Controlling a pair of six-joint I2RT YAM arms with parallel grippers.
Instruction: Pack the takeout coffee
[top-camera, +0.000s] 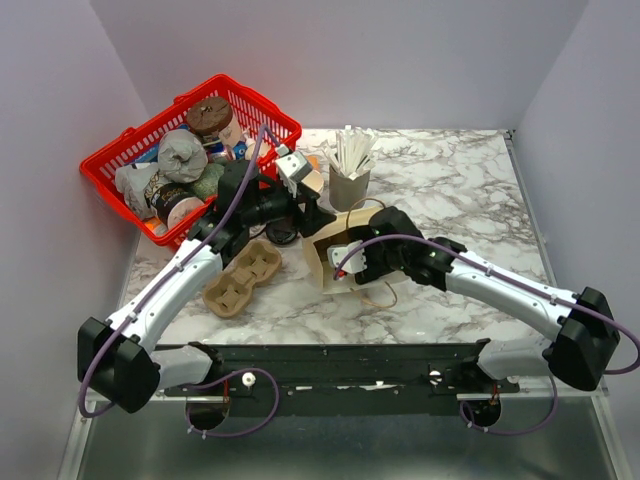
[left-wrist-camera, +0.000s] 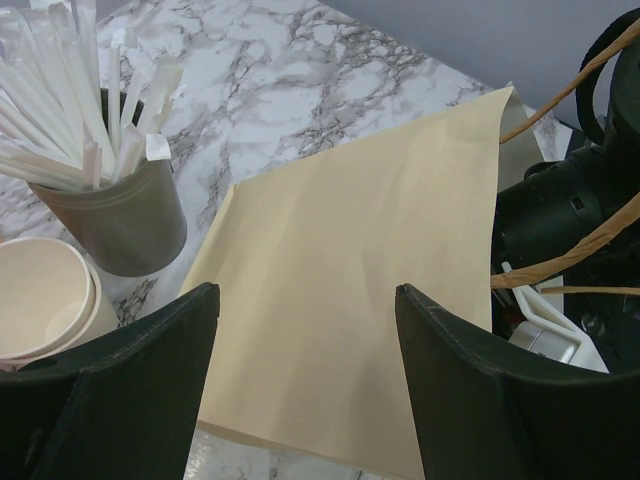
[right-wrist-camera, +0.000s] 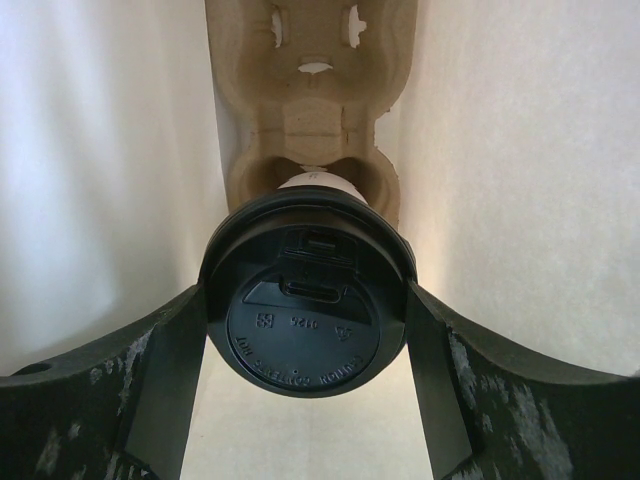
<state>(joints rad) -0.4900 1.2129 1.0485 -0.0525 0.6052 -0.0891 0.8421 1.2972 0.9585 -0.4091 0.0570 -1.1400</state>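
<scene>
Right fingers (right-wrist-camera: 150, 400): inside the paper bag (right-wrist-camera: 500, 150), clamped on the takeout coffee (right-wrist-camera: 305, 320), one finger against each side of its black lid.
Left fingers (left-wrist-camera: 130, 380): apart and holding nothing, poised just outside the paper bag, over its flat outer face.
Takeout coffee: within the paper bag, lid turned back toward the right wrist, cream body pointing deeper in.
Long axis: runs straight ahead of the right fingers, from the bag's mouth toward its bottom.
Cup carrier (right-wrist-camera: 300, 100): pulp tray at the bag's far end; the cup's base meets one of its round pockets.
Seating: probably part-way into that pocket, though the lid hides the base, so the depth is unclear.
Nearer arm: the right, which has the cup; the bag's wall stands between the left and it.
Next move, as a judgement: press along the axis until seated, then release and back out through the bag's mouth.
Grey cup of sticks (left-wrist-camera: 120, 215): on the tabletop (left-wrist-camera: 300, 80) just beside the bag, not touching it.
</scene>
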